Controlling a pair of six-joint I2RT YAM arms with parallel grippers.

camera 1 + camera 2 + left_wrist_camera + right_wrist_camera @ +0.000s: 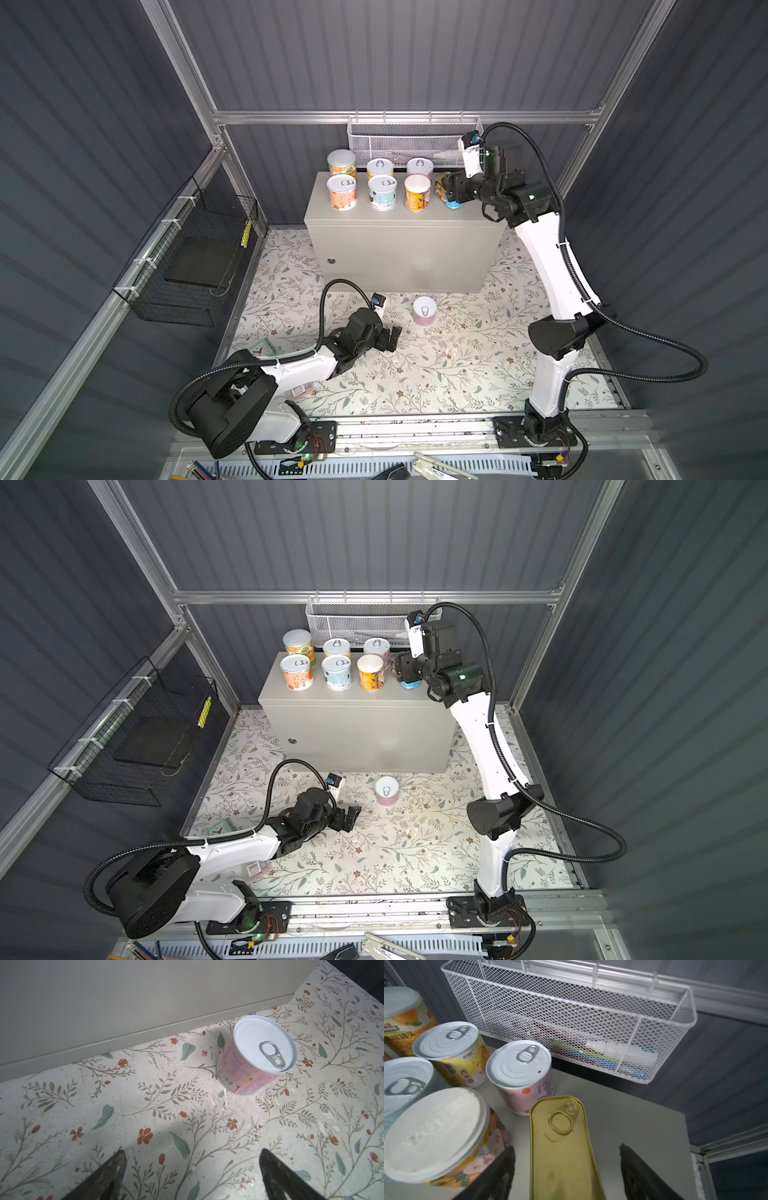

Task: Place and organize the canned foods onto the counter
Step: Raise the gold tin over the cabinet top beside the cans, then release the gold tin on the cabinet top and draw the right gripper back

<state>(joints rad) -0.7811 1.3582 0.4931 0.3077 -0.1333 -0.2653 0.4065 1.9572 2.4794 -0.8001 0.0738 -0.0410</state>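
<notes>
**Last tin down:** the gold tin [558, 1122] stands at the right end of the desk [643, 1126]. It is just right of six round cans [382, 193] set in two rows of three. Its nearest neighbour, the white-lidded orange can [436, 1136], is a narrow gap to its left. The right tool [566, 1147] straddles the tin with jaws parted and a gap on both sides, gripping nothing. On the far wall hangs the white mesh basket [571, 1012].

One pink can [255, 1057] sits upright on the floral mat [145, 1105] below, near the desk's front. The left tool [192, 1151], spread wide and empty, hovers low, near and left of it.

The release looks to be the step in hand. Doing it well likely means drawing the right tool straight back to the right, level, so neither jaw clips the tin or nudges the orange can out of line. The pink can appears the last to lift, and a free spot seems to lie on the far row, behind the tin.
</notes>
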